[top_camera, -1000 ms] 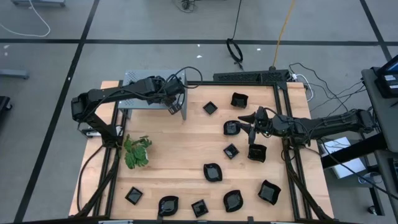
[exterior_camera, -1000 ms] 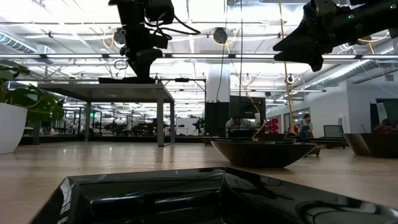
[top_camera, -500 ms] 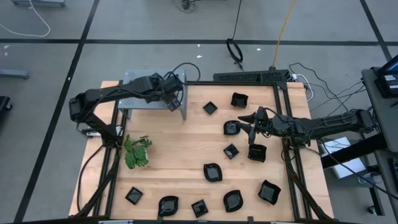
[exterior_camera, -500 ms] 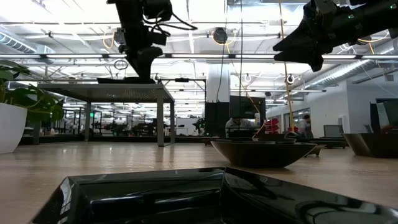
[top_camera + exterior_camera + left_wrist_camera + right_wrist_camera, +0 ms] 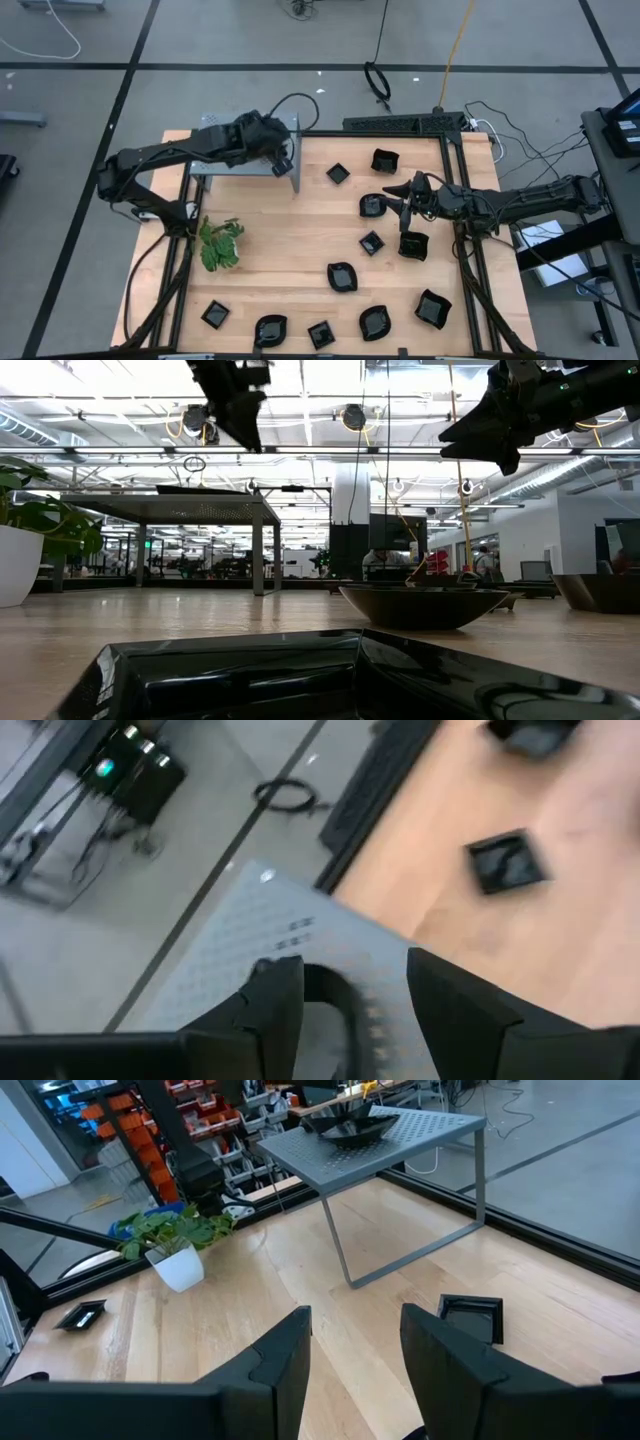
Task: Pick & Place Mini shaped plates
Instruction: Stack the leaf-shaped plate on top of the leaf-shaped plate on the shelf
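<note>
Left gripper (image 5: 345, 995) has opened and lifted off the grey shelf (image 5: 215, 165), leaving a black mini plate (image 5: 350, 1125) there. Right gripper (image 5: 405, 200), jaws open, hovers above the worktop (image 5: 280, 250).

Glossy black plates (image 5: 342, 277) on pale wood table (image 5: 280, 250); grey perforated shelf (image 5: 385, 1140); green plant (image 5: 220, 245).

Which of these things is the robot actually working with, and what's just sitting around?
Part of the job: black plates scattered on the table; plates on the shelf; left gripper above the shelf; right gripper.

Just there: plant.
</note>
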`<control>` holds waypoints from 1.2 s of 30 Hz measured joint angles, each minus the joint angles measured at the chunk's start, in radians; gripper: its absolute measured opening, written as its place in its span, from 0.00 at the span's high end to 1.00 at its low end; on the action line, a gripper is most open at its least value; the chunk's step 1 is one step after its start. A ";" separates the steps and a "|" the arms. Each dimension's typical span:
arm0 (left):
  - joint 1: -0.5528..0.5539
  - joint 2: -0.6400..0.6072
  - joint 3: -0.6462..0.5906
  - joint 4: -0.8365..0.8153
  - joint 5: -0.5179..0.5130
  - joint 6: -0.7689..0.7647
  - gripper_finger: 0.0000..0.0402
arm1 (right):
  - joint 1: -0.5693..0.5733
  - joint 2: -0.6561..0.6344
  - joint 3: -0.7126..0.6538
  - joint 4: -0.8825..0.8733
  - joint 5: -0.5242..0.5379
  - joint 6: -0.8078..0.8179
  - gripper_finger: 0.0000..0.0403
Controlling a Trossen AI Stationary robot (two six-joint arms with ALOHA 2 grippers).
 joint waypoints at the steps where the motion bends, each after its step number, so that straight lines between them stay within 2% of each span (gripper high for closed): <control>1: -0.014 -0.009 0.000 0.015 0.013 0.006 0.54 | 0.000 0.000 0.000 0.000 0.000 0.000 0.64; 5: -0.073 -0.050 0.001 0.019 0.108 0.002 0.54 | 0.000 0.000 0.000 0.001 0.000 0.000 0.64; 12: -0.216 -0.063 0.001 0.020 0.302 -0.161 0.54 | 0.000 0.000 0.000 0.002 0.000 0.000 0.64; 17: -0.334 -0.044 0.001 0.023 0.394 -0.319 0.54 | 0.000 0.000 0.000 0.002 0.000 0.000 0.64; 23: -0.516 -0.020 0.000 0.007 0.525 -0.586 0.54 | 0.000 0.000 0.000 0.002 0.000 0.000 0.64; 26: -0.621 0.002 0.000 0.013 0.530 -0.732 0.54 | 0.000 0.000 0.000 0.002 0.000 0.000 0.64; 30: -0.761 0.053 0.002 0.048 0.483 -0.958 0.54 | 0.000 0.000 0.000 0.002 0.000 0.000 0.64; 36: -0.911 0.193 -0.001 0.032 0.408 -1.167 0.54 | 0.000 0.000 0.000 0.002 0.000 0.000 0.64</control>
